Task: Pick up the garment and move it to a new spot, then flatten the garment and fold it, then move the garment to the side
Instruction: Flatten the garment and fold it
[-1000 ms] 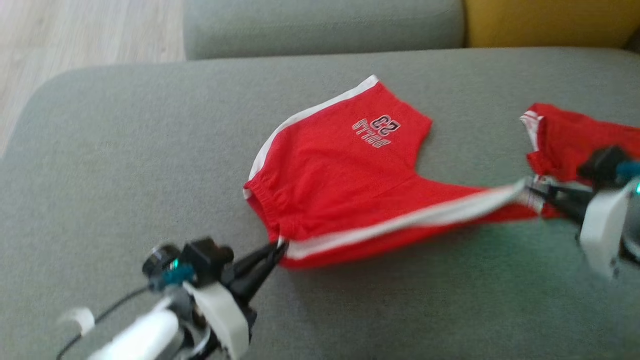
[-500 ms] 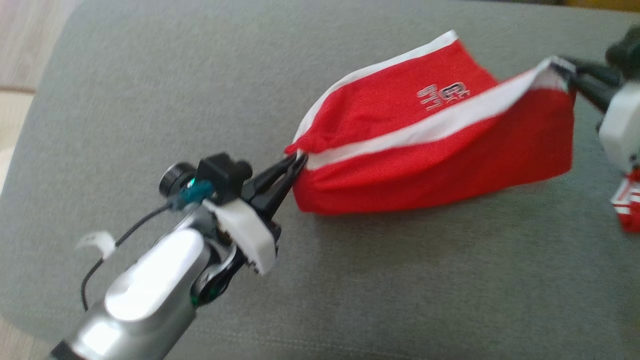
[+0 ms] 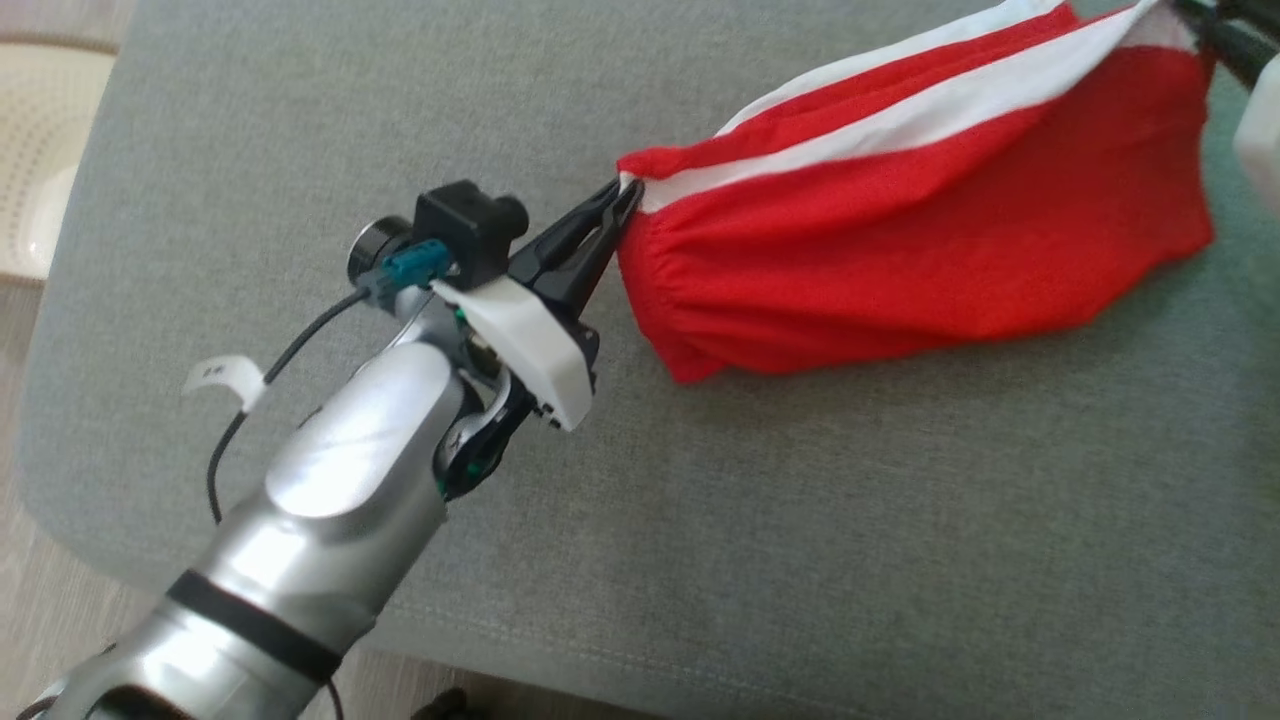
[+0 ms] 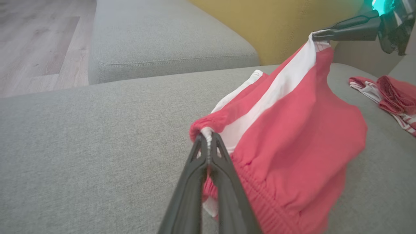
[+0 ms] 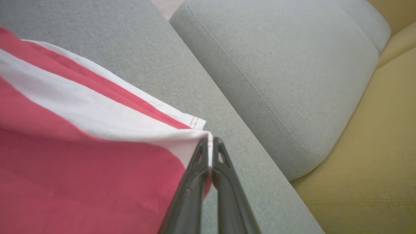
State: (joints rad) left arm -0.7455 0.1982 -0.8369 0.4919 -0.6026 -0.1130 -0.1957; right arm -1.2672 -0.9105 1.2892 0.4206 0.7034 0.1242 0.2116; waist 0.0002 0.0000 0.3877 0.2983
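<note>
- Red garment (image 3: 930, 230): shorts with a white side stripe and a gathered elastic waistband, held up and stretched between my two grippers over the grey seat cushion (image 3: 800, 520).
- Its lower fold hangs close to the seat; I cannot tell whether it touches.
- The stripe runs taut from one grip to the other, and the red panel below it sags in soft folds.
- My left gripper (image 3: 625, 195): fingers pressed together on the waistband corner, where the white stripe ends. Cloth is bunched at the tips.
- My right gripper (image 5: 211, 141): fingers clamped on the opposite corner, at the hem end of the stripe. In the left wrist view this corner sits higher than the other.
- Second red cloth (image 4: 390, 94) with thin white stripes lies crumpled on the seat, apart from the garment.
- Grey back cushion (image 4: 162, 42) behind the seat, with a yellow cushion (image 5: 373, 146) beside it.
- Pale perforated object (image 3: 40, 150) past the seat's left edge; wood floor (image 4: 39, 42) beyond.
</note>
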